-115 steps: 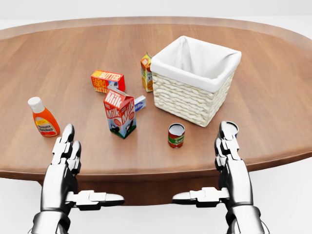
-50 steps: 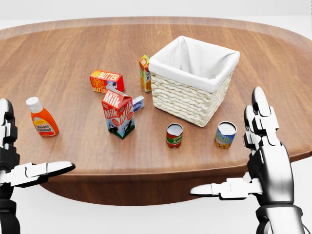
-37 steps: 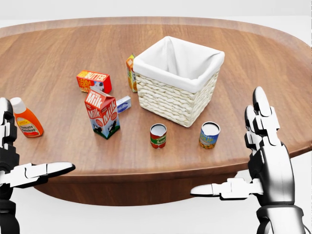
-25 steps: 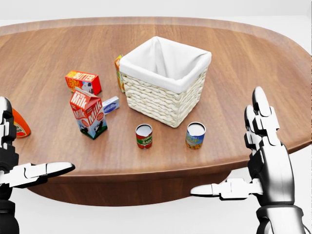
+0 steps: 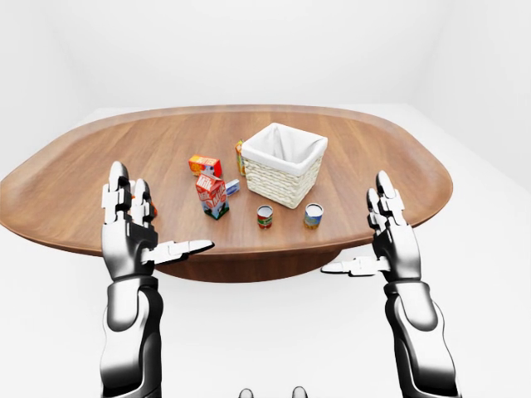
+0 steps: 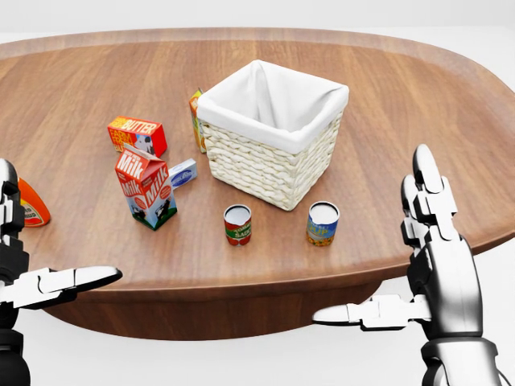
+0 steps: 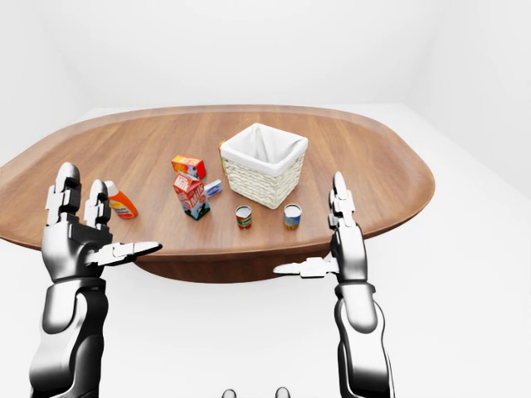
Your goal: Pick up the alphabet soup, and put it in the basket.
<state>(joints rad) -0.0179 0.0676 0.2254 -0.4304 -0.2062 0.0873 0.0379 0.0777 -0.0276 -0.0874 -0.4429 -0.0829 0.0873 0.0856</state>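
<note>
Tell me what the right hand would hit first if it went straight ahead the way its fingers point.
Probably nothing on the table. The right hand, open, points its fingers up past the table edge, to the right of the blue-and-yellow can and the basket. Depth is unclear, but the way looks free.

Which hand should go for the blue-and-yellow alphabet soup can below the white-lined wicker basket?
Right, probably. In the head view the alphabet soup can stands right of the red tomato can, nearer the open right hand. The open left hand sits at the far left edge, past the milk carton.
</note>
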